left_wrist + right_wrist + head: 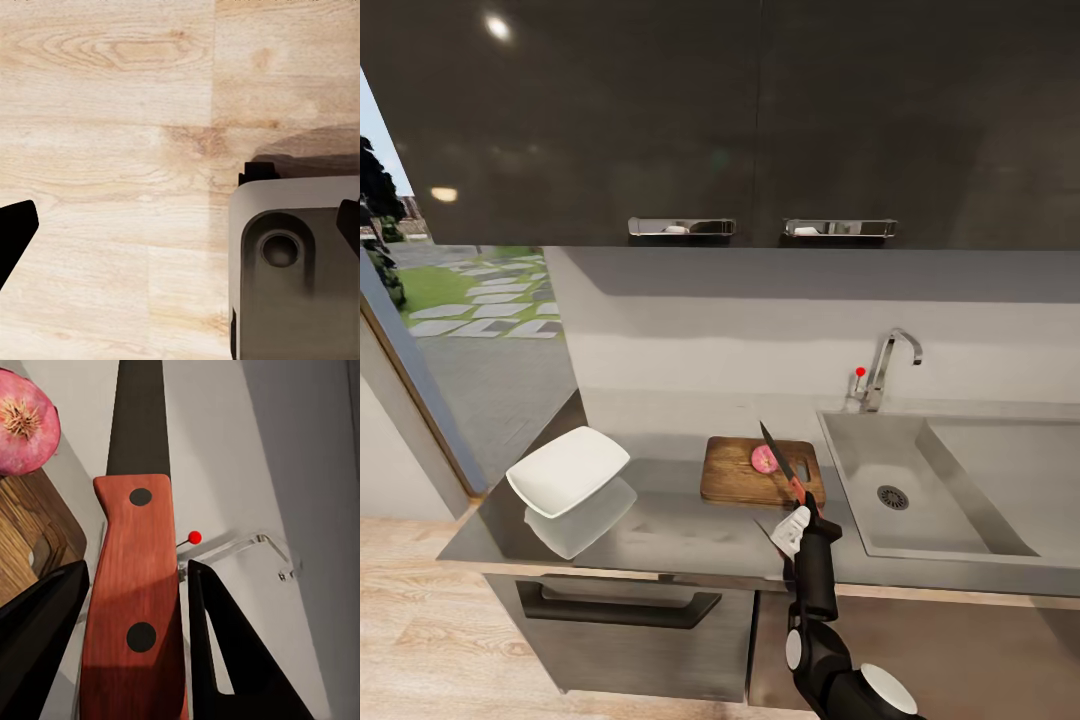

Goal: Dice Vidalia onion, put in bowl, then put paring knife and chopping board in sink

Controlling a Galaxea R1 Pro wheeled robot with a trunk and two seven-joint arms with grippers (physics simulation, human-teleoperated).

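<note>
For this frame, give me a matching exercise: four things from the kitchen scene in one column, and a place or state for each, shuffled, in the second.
Things:
1. onion
2. knife
3. bowl
4. sink

Places or states:
A. tilted on the counter, left of the board
B. held in the right gripper
C. empty, tap behind it
D. lying on the chopping board

Pairs: 1-D, 2-B, 3-A, 4-C
</note>
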